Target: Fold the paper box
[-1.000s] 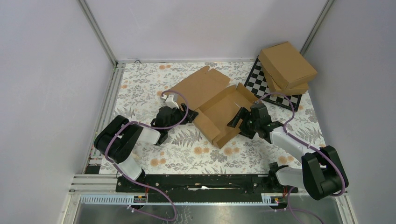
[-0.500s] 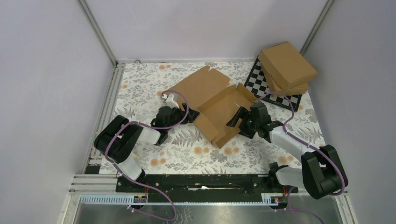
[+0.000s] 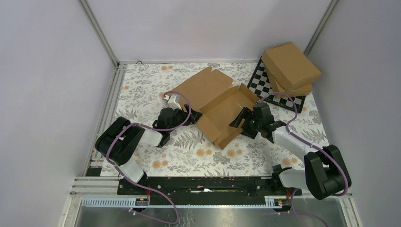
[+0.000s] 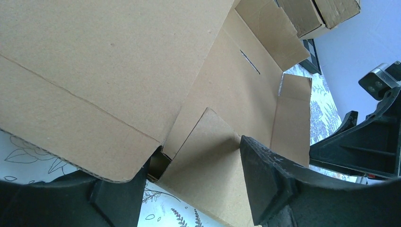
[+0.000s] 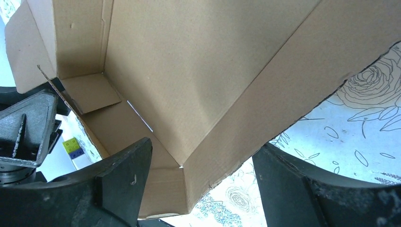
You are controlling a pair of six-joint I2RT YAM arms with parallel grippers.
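Observation:
The paper box (image 3: 222,111) lies mid-table as a half-formed brown tray, its lid panel (image 3: 203,87) spread flat to the far left. My left gripper (image 3: 191,116) is open at the box's left corner. In the left wrist view its jaws (image 4: 194,184) straddle a low cardboard wall (image 4: 213,156) without closing on it. My right gripper (image 3: 241,120) is open at the box's right side. In the right wrist view its jaws (image 5: 203,184) straddle the raised side wall (image 5: 246,137), one finger inside the tray, one outside over the cloth.
Two ready-made cardboard boxes (image 3: 291,66) are stacked on a chequered board (image 3: 269,90) at the far right corner. A floral cloth (image 3: 179,156) covers the table. Metal frame rails run along the left edge (image 3: 109,109) and the near edge.
My right gripper has edged a little left and away, into the box's right side, and the box's right wall has shifted slightly with it. The left arm has stayed put.

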